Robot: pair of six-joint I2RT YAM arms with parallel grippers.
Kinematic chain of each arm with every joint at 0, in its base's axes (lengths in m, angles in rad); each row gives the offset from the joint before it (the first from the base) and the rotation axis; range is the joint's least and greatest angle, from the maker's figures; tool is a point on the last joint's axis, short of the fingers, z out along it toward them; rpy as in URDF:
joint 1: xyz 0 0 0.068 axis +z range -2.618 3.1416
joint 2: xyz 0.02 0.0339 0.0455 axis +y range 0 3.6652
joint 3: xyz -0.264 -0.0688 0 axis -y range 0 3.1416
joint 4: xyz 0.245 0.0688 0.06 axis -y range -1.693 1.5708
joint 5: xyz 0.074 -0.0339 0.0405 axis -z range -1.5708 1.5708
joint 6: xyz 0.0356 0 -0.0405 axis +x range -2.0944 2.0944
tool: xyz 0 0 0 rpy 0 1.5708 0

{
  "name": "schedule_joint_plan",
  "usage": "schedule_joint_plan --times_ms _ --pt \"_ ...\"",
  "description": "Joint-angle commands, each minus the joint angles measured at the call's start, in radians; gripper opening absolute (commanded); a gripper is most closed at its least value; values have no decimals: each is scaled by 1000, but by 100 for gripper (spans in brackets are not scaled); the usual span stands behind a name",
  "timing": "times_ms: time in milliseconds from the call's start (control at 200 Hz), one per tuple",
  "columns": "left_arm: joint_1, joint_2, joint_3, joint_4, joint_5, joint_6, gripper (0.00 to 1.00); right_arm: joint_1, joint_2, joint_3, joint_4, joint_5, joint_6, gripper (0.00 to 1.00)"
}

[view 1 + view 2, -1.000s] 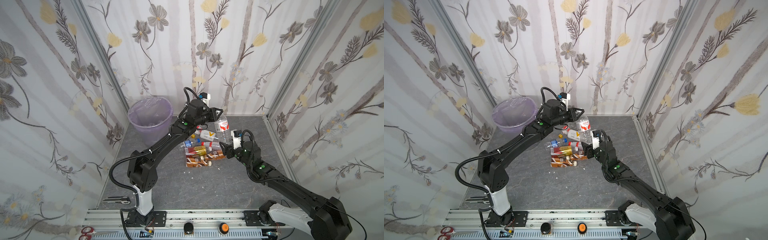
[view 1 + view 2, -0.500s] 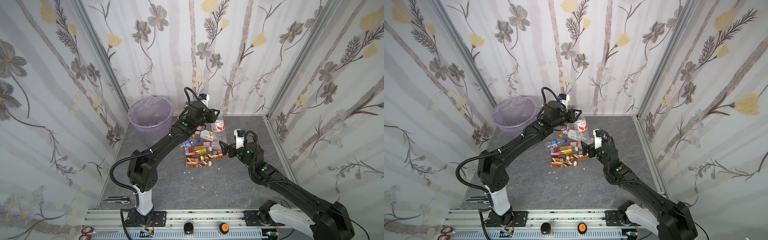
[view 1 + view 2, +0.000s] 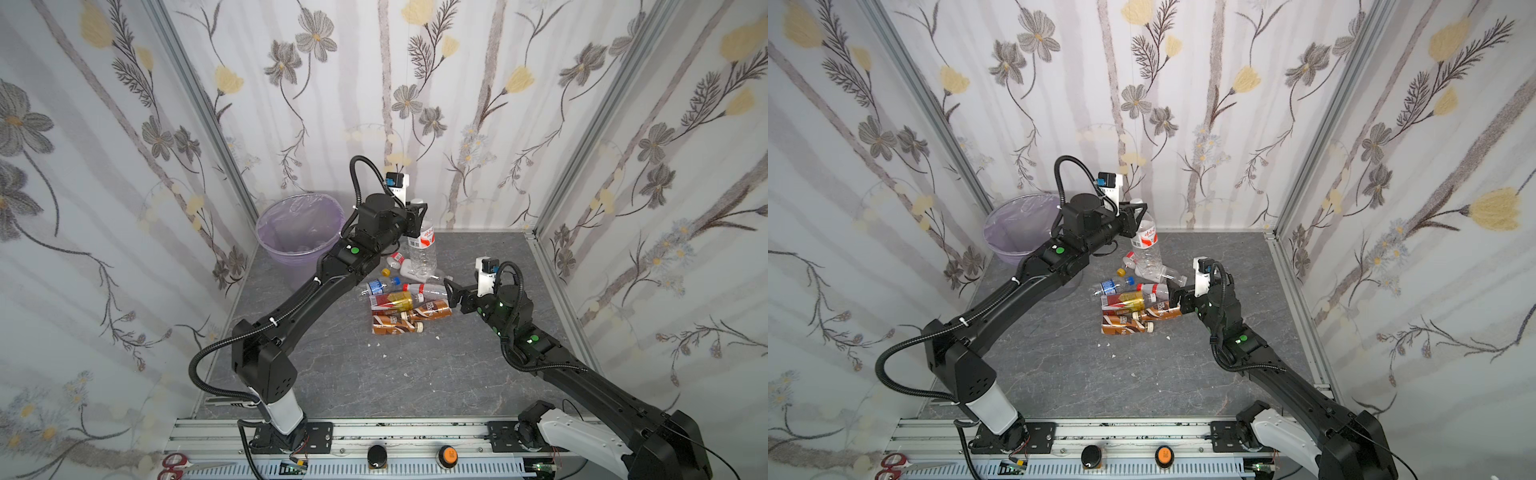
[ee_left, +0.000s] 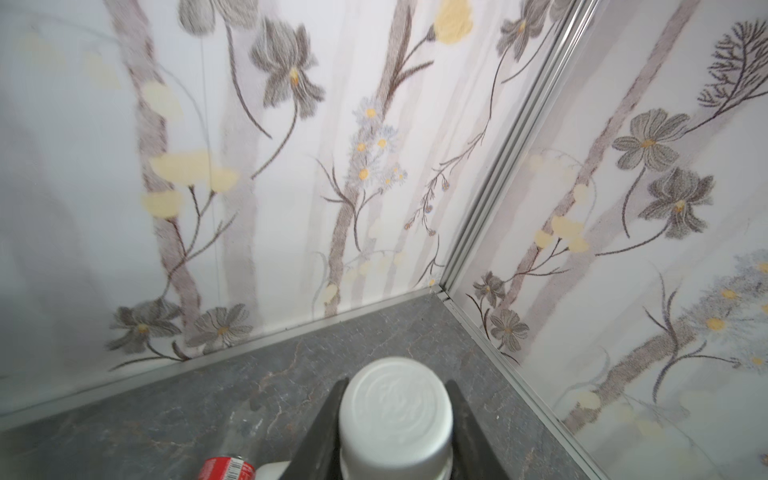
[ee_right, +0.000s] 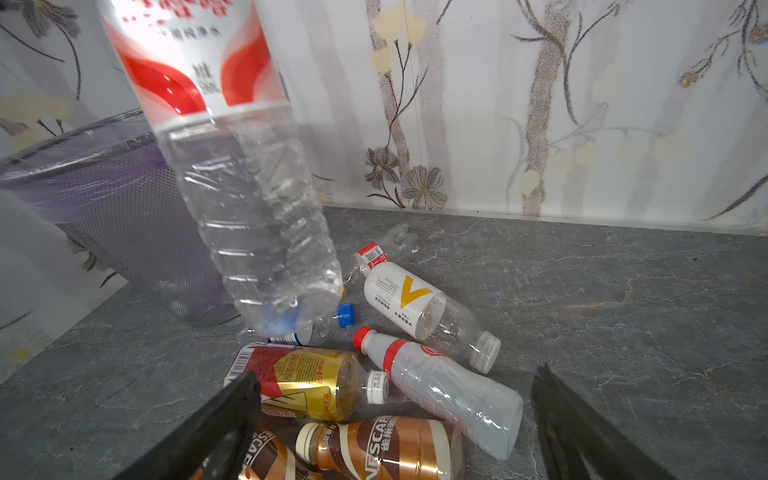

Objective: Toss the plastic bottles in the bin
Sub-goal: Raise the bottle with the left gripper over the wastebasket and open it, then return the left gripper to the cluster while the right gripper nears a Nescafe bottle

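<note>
Moved: left gripper (image 3: 417, 205), pinching upright clear red-labelled plastic bottle (image 3: 423, 251), shifted toward round purple bin (image 3: 277, 257).
Right gripper (image 3: 454, 297): spread, farther from bin.

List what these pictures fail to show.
- Bin contents: top views, glare and the left arm hide them.
- Held bottle: left wrist view shows only its cap; the frame edge cuts the body.
- Coffee bottles: right wrist view, frame edge and a finger cut them.

bare table (image 3: 494, 249) right of bottle heap (image 3: 401, 301), bin (image 3: 282, 254) at far left, left arm (image 3: 309, 297) across its front
</note>
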Motion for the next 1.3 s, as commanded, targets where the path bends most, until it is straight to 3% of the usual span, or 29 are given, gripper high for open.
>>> schedule_joint_plan --times_ms 0,115,225,395,535,609,739,774,819,834,894,954,1079,1204,1299 --pt "-17 -81 3 36 -183 161 25 -1 15 23 48 -18 15 100" --pt "-47 -196 29 53 -333 316 25 -1 41 31 70 -55 36 100" --pt "-50 -343 4 147 -401 423 26 -1 72 50 72 -78 45 100" --pt "-38 -628 -276 553 -475 610 26 -1 99 74 80 -100 52 100" --pt "52 -677 -385 696 -495 662 26 -1 127 92 100 -136 68 100" --pt "132 -668 -418 716 -521 610 25 0 142 103 104 -159 79 100" --pt "360 -625 -543 632 -505 280 27 1 152 99 112 -181 107 100" --pt "400 -596 -540 540 -471 201 41 0 151 96 115 -186 112 100" --pt "426 -541 -521 457 -445 138 93 2 144 91 114 -191 116 100" --pt "432 -516 -505 428 -445 126 99 2 142 90 113 -192 116 100" --pt "468 -390 -327 197 -428 83 100 2 126 79 109 -193 116 100" --pt "471 -312 -140 15 -484 43 100 3 106 63 107 -193 116 100" --pt "450 -379 -15 5 -244 -23 100 2 78 18 121 -184 116 100" --pt "278 -494 -38 72 -155 -23 100 2 92 1 151 -172 117 100" --pt "206 -516 -91 89 -143 -10 100 2 120 22 151 -184 124 100"
